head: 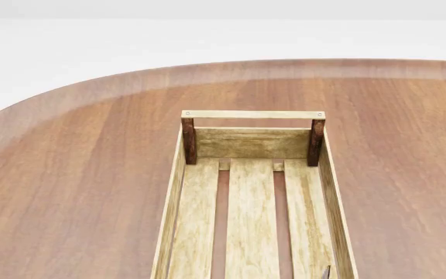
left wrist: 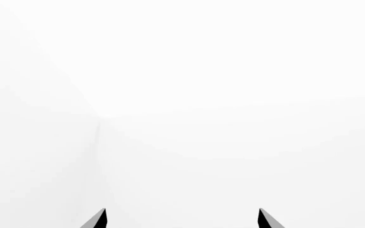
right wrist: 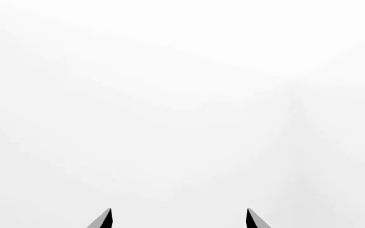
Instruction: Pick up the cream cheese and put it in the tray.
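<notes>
The tray (head: 189, 192) is a long light-wood crate with a slatted bottom, dark brown corner posts and a top rail at its far end. It lies in the middle of the table in the head view, running toward me, and nothing lies in the part I see. The cream cheese is out of view in every frame. My left gripper (left wrist: 182, 219) is open, its two dark fingertips wide apart against plain white. My right gripper (right wrist: 178, 219) is open too and faces plain white. Neither holds anything.
The tray rests on a rounded brown wooden table (head: 68, 174) with a raised rim at the back. White floor or wall lies beyond it. A thin dark sliver (head: 327, 273) shows at the bottom edge inside the tray.
</notes>
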### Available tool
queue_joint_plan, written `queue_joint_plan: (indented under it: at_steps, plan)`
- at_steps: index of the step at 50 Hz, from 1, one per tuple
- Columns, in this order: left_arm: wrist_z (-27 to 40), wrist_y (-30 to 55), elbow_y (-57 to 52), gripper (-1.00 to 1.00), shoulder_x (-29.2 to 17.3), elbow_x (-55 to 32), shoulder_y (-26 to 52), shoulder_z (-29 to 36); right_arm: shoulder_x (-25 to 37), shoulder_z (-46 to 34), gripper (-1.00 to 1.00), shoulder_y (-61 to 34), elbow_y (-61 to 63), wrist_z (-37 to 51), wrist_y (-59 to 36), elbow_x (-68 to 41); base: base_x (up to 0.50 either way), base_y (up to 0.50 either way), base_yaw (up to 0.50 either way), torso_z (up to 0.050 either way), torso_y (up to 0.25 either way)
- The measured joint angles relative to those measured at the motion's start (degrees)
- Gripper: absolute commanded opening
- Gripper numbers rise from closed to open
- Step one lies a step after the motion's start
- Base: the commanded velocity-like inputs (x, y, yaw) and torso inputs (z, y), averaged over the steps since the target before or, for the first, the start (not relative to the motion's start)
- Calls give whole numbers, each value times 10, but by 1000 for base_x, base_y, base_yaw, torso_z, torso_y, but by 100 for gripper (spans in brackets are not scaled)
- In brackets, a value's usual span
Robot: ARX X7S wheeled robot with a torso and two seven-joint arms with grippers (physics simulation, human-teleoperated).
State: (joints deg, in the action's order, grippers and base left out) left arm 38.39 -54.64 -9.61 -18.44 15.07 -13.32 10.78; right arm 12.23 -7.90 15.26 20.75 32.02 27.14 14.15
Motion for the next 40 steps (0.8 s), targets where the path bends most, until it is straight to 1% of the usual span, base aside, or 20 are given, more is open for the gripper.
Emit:
queue_joint_plan:
  at_steps: [24,40]
  plan:
    - [11,9,4,100,-9,-7,7,7,-42,101,100,15,22,95,-105,-20,0,0,0,0,0]
    - [19,12,-1,100,-13,-4,5,7,-42,152,100,26,23,127,-146,-70,0,0,0,0,0]
